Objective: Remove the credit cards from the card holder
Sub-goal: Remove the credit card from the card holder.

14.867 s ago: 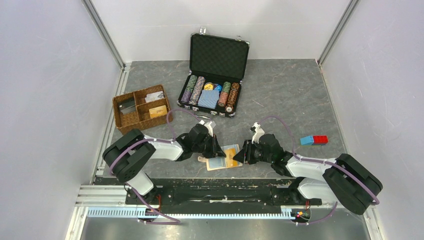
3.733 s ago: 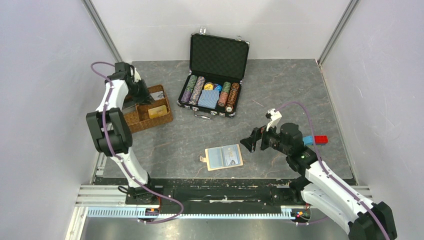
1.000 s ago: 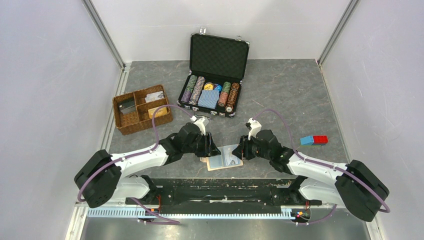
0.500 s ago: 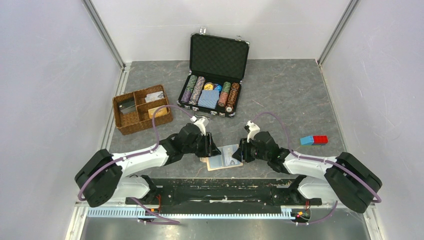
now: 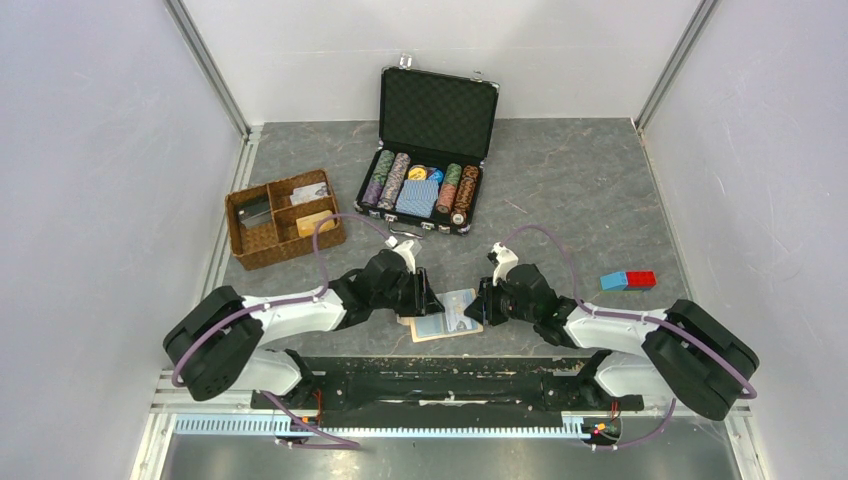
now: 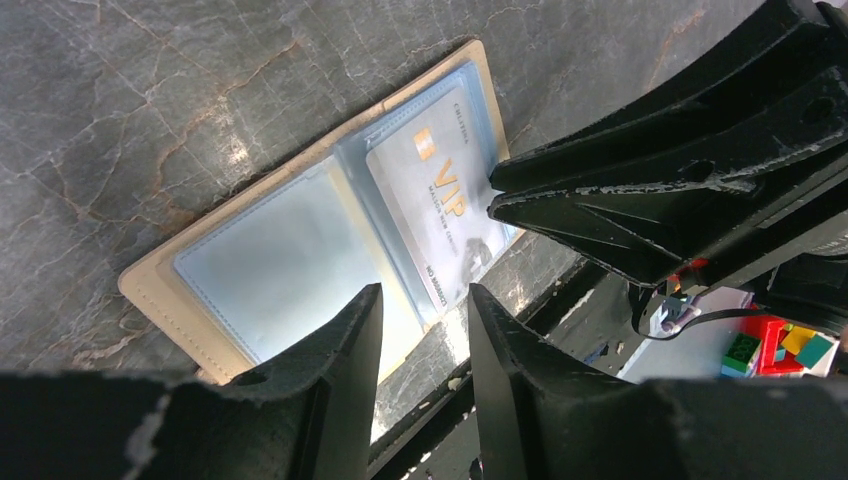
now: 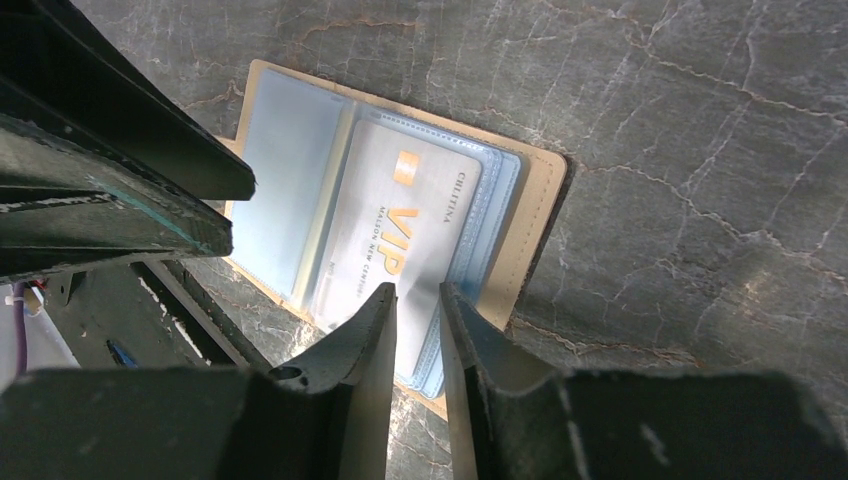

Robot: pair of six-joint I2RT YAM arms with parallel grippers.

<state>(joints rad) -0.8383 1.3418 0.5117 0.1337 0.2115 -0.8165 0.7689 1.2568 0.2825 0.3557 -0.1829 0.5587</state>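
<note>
The card holder (image 5: 447, 316) lies open on the counter (image 5: 560, 190), between the 2 arms. The right fingers (image 7: 418, 292) are the nearer to the 1 visible credit card (image 7: 400, 225). They hang over its long outer edge, a narrow gap between them, gripping nothing. The card's long axis runs ahead of these fingers, leaning slightly right. The left fingers (image 6: 420, 295), apart and empty, hover over the holder's middle fold.
</note>
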